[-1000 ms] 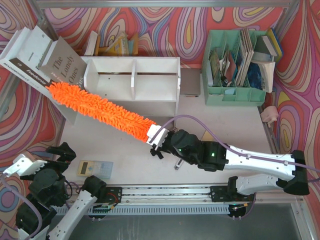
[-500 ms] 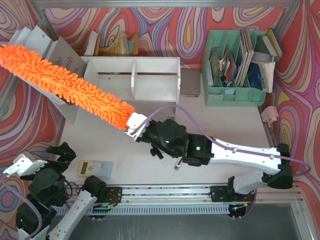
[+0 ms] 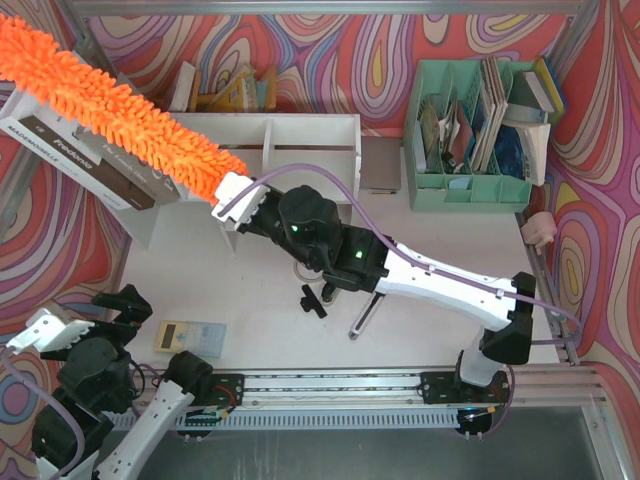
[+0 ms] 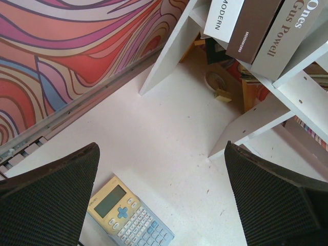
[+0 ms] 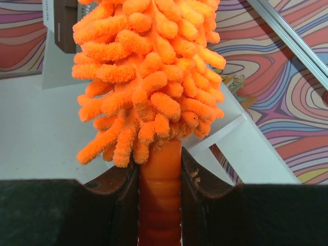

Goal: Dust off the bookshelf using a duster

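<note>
Since the right gripper (image 5: 160,169) has its jaws clamped on the bare orange handle just below the fluff, the whole head of the duster (image 5: 148,77) is left free to brush, none of it pinched between the fingers. From above, the right arm reaches diagonally from the near right corner, across the front of the bookshelf (image 3: 320,215). Its gripper (image 3: 232,195) sits just before the shelf's left bay. The duster (image 3: 110,105) runs on from there toward the far left corner. It lies over the tilted books (image 3: 70,150) at the shelf's left end, though whether the fibres press on their spines or pass just above cannot be told. That slant likely suits a long sweep along the left part of the unit; the right bay and the top board look to be work that remains. The left gripper (image 4: 161,205), jaws wide apart and holding nothing, hangs over the near left corner above a calculator (image 4: 128,218), probably parked there so it stays out of the duster's path. Small black tools (image 3: 315,300) lie on the bench under the right forearm, near enough to be knocked if the arm drops low.
</note>
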You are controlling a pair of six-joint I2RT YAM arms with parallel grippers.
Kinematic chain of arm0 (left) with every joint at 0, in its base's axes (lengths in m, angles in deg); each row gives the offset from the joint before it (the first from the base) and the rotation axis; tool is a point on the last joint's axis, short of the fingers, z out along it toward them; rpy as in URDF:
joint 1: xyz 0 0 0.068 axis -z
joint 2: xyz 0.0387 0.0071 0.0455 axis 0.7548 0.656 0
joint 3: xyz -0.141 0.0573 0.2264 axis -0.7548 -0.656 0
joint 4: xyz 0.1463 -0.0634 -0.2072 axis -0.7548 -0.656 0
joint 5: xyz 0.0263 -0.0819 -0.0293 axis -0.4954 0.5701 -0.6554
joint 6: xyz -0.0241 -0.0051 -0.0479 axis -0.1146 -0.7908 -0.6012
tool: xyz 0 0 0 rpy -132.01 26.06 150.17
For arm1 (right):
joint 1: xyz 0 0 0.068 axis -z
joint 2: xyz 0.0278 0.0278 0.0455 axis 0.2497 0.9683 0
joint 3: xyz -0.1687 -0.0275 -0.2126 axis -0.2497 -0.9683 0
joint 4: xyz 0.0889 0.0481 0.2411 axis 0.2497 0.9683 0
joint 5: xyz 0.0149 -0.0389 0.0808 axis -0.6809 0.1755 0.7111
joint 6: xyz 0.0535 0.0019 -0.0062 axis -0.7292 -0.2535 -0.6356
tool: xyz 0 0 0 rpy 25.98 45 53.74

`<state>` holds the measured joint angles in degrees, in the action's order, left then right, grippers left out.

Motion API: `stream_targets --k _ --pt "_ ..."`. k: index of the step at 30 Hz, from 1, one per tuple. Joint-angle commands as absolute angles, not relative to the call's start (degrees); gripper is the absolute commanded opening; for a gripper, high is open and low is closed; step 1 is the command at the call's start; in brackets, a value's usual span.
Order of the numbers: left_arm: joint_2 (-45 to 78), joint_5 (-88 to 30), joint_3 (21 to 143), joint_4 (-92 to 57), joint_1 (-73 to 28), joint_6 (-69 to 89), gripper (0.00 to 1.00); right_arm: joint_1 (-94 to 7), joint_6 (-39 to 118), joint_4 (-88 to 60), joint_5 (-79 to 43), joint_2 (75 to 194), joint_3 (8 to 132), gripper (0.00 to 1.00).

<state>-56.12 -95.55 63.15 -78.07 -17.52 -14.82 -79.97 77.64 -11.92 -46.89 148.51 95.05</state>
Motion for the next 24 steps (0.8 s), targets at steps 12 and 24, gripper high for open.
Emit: stream_targets --k 12,24 --pt "-57.4 -95.1 62.3 -76.8 -17.7 -13.2 0.98 -75.0 76.1 -10.7 -41.3 154.6 101.2 0.00" --pt "-57.4 -95.2 62.2 -76.9 -17.7 -13.3 0.98 -66.8 75.0 -12.4 -41.1 157.7 100.4 0.00"
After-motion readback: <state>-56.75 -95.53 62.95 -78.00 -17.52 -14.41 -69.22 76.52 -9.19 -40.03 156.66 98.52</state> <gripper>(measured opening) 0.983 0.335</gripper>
